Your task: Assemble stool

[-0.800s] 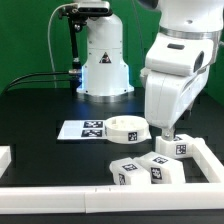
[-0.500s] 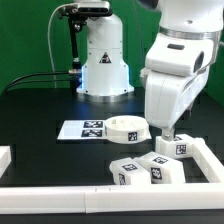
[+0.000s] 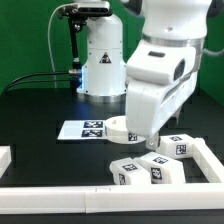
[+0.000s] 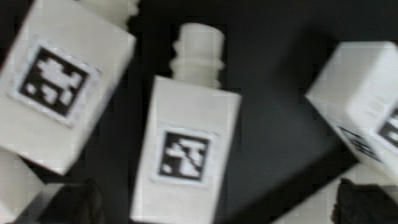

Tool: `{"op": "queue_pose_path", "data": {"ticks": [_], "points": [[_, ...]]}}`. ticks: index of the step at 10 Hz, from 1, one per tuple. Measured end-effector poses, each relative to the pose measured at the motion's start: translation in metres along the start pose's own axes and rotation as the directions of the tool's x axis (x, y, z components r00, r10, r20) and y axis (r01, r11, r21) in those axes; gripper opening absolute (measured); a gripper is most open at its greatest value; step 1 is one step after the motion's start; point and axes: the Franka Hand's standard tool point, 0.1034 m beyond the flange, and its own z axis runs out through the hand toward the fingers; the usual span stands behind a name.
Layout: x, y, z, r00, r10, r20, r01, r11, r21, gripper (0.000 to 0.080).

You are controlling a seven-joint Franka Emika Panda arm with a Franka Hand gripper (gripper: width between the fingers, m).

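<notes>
Directly beneath the spread gripper (image 4: 199, 200) lies one stool leg (image 4: 189, 135), its long axis crossing the line between the fingers (image 4: 36, 200), with neighbouring legs (image 4: 63, 80) close beside it.

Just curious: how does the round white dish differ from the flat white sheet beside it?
The seat disc is round with a raised rim; the marker board is a flat rectangle. The board carries black square tags; the disc shows one on its rim. Both are white, lying on the black table.
</notes>
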Motion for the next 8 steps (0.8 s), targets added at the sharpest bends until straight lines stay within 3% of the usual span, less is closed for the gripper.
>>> {"op": "queue_pose_path", "data": {"ticks": [2, 5, 8], "points": [[0.027, -0.006, -0.003, 0.996, 0.09, -0.021, -0.09, 0.996, -0.012, 0.065], [0.026, -0.006, -0.002, 0.998, 0.067, -0.019, -0.067, 0.998, -0.012, 0.065], [0.032, 0.003, 0.011, 0.996, 0.06, -0.068, -0.063, 0.997, -0.049, 0.065]]}}
